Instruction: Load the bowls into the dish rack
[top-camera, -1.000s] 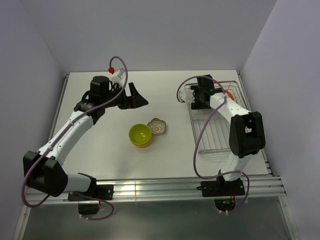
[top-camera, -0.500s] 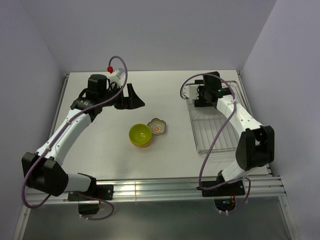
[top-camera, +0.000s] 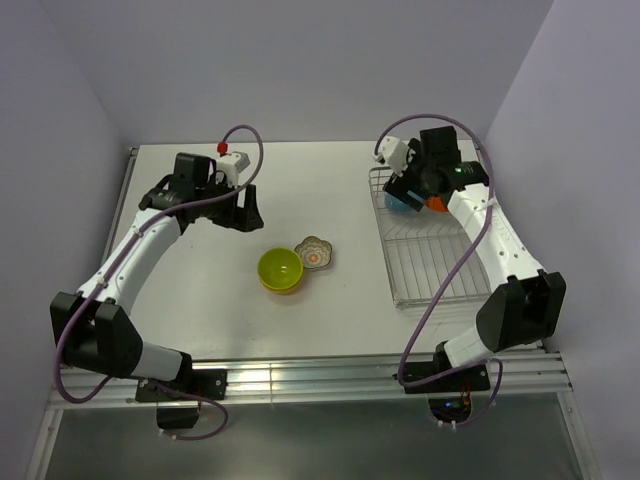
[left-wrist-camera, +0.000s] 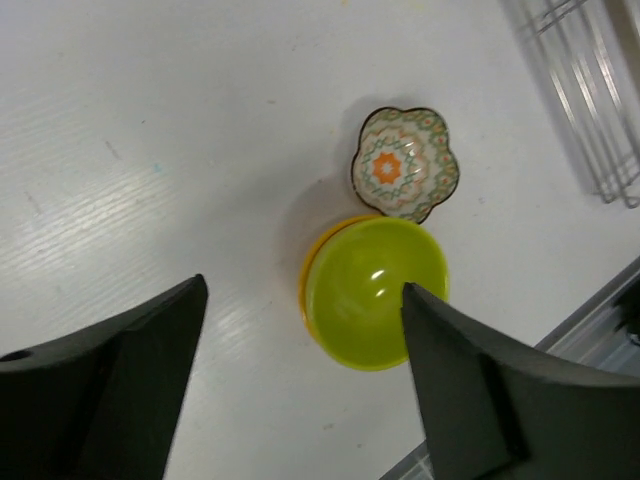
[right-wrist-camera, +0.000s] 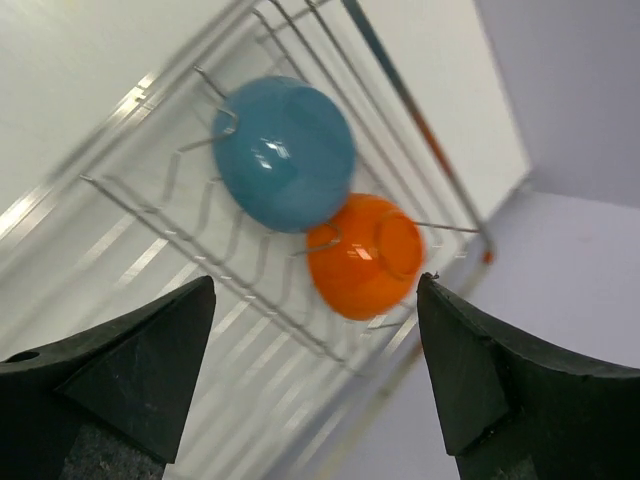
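Observation:
A lime-green bowl (top-camera: 280, 269) sits upright mid-table, touching a small scalloped floral dish (top-camera: 315, 252) at its far right. Both show in the left wrist view, the green bowl (left-wrist-camera: 375, 292) and the floral dish (left-wrist-camera: 405, 163). My left gripper (top-camera: 247, 212) (left-wrist-camera: 302, 290) is open and empty, hovering above and to the left of them. A blue bowl (right-wrist-camera: 285, 152) and an orange bowl (right-wrist-camera: 365, 255) stand on edge at the far end of the wire dish rack (top-camera: 430, 262). My right gripper (top-camera: 413, 188) (right-wrist-camera: 315, 283) is open and empty above them. No white bowl shows.
The rack (right-wrist-camera: 130, 260) lies along the table's right edge, its near part bare wire; its corner shows in the left wrist view (left-wrist-camera: 590, 90). Walls close in the table on the left, back and right. A rail runs along the near edge (top-camera: 330, 375).
My right gripper has lifted away from the rack's far end, and the blue bowl now shows there beside the orange one. My left gripper has shifted left, pointing down.

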